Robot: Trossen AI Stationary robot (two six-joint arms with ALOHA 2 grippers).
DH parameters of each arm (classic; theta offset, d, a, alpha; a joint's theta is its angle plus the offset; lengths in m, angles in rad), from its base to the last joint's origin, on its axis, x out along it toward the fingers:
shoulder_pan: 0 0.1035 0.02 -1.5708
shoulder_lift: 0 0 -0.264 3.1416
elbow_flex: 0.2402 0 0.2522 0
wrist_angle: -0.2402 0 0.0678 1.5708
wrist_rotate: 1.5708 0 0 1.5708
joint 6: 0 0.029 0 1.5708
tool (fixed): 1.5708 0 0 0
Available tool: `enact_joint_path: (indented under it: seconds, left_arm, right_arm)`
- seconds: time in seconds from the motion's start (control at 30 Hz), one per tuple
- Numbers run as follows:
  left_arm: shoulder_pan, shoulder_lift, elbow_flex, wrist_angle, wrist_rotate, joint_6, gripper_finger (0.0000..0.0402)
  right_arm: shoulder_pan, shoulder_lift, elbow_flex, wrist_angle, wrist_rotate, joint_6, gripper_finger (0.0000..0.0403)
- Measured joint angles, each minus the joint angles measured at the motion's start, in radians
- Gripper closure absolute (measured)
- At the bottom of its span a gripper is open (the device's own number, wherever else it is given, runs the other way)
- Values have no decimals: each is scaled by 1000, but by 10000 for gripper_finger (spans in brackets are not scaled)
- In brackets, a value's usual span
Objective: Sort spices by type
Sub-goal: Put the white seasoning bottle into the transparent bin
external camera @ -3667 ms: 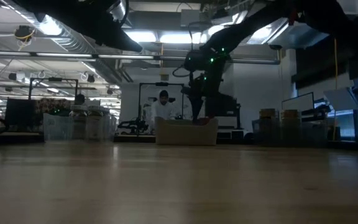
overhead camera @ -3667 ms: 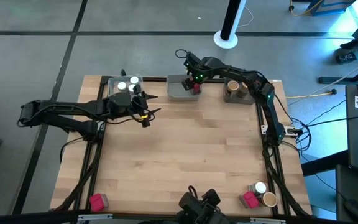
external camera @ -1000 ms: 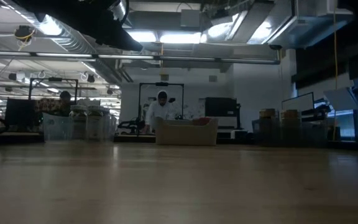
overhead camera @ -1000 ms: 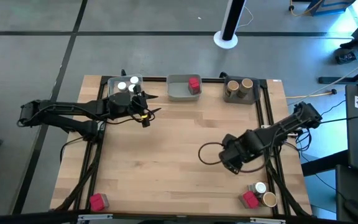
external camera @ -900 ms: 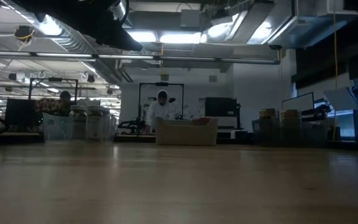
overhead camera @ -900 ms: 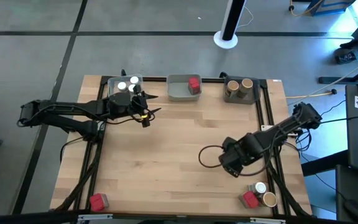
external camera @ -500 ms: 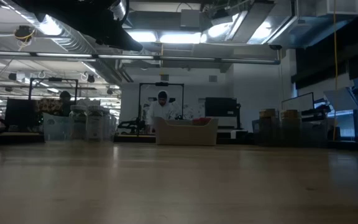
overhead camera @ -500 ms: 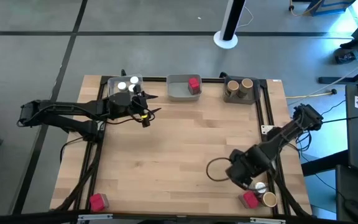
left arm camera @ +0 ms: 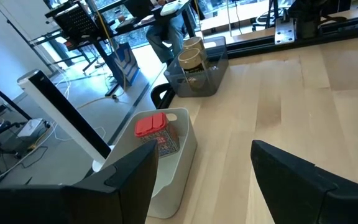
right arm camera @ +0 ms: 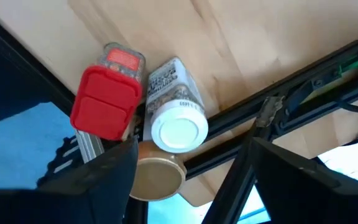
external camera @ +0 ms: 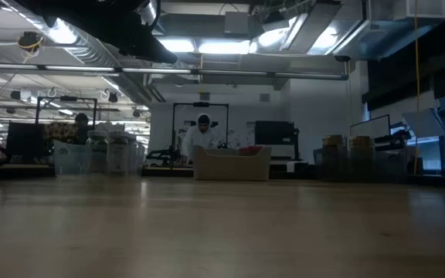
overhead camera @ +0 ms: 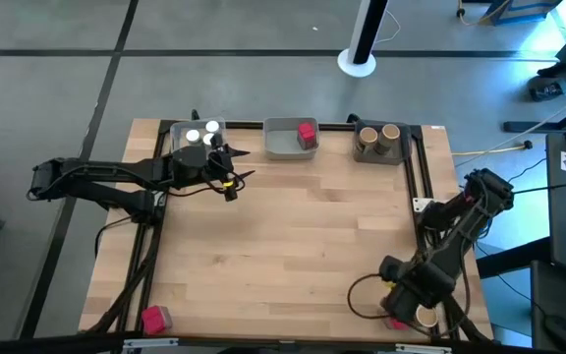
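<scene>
At the far edge of the worktop (overhead camera: pixel 283 236) we see three trays in a row. The clear tray (overhead camera: pixel 187 135) at 11 o'clock holds three white-capped jars (overhead camera: pixel 202 131). The grey tray (overhead camera: pixel 288 140) at 12 o'clock holds one red-capped packet (overhead camera: pixel 307 133), which stands at its right end. The dark tray (overhead camera: pixel 378 146) at 1 o'clock holds two tan-lidded jars (overhead camera: pixel 368 136) side by side.

Three spices are not sorted at 5 o'clock, near the right rail. In the right wrist view they are a red-capped blocky container (right arm camera: pixel 107 99), a white-capped round jar with a printed label (right arm camera: pixel 175 106) and a tan lid (right arm camera: pixel 158 175), all touching or just beside each other. One more red packet (overhead camera: pixel 152 318) stands alone at 7 o'clock.

The right hand (overhead camera: pixel 401 303) hangs directly over the 5 o'clock group with its fingers wide apart, and it holds nothing. One second earlier it was near the middle right of the worktop, so it has moved toward the near corner. The left hand (overhead camera: pixel 226 175) is just in front of the clear tray, partly open and empty, and it has not moved. In the low view a person (external camera: pixel 202 136) stands in the room behind.
</scene>
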Motion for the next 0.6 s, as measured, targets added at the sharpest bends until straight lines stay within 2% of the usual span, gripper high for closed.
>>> enact_joint_path:
  seconds: [0.2,0.6]
  left_arm:
    - [0,0,0,1,0,4,157]
    - [0,0,0,20,0,9,157]
  right_arm:
    - [63,37,0,16,60,-5,95]
    - [117,96,0,32,84,-12,95]
